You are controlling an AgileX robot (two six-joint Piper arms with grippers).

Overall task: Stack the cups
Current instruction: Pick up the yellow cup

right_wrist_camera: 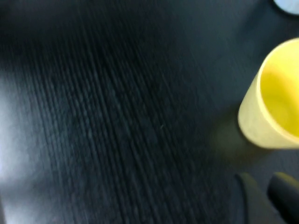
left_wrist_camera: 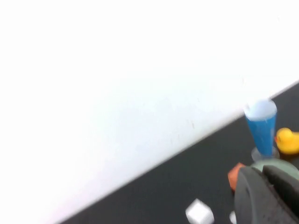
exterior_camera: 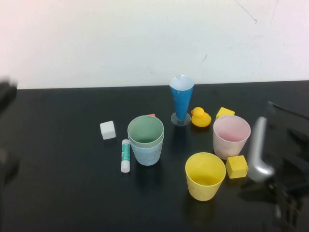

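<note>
A green cup (exterior_camera: 145, 129) sits nested inside a light blue cup (exterior_camera: 147, 152) at the table's middle. A pink cup (exterior_camera: 231, 136) stands upright to the right, and a yellow cup (exterior_camera: 205, 175) stands in front of it. My right arm (exterior_camera: 263, 154) is at the right edge; my right gripper (right_wrist_camera: 264, 198) is open and empty, low over the table near the yellow cup (right_wrist_camera: 273, 107). My left arm (exterior_camera: 7, 92) is at the far left edge; my left gripper (left_wrist_camera: 261, 175) is shut and empty, far from the cups. The green cup's rim (left_wrist_camera: 275, 163) shows just behind its fingers.
A tall blue cone glass (exterior_camera: 181, 99) on a clear foot stands behind the cups, with a rubber duck (exterior_camera: 200, 117) and a yellow block (exterior_camera: 224, 112) beside it. Another yellow block (exterior_camera: 236, 166) touches the pink cup. A white cube (exterior_camera: 107, 130) and a glue stick (exterior_camera: 125, 155) lie left.
</note>
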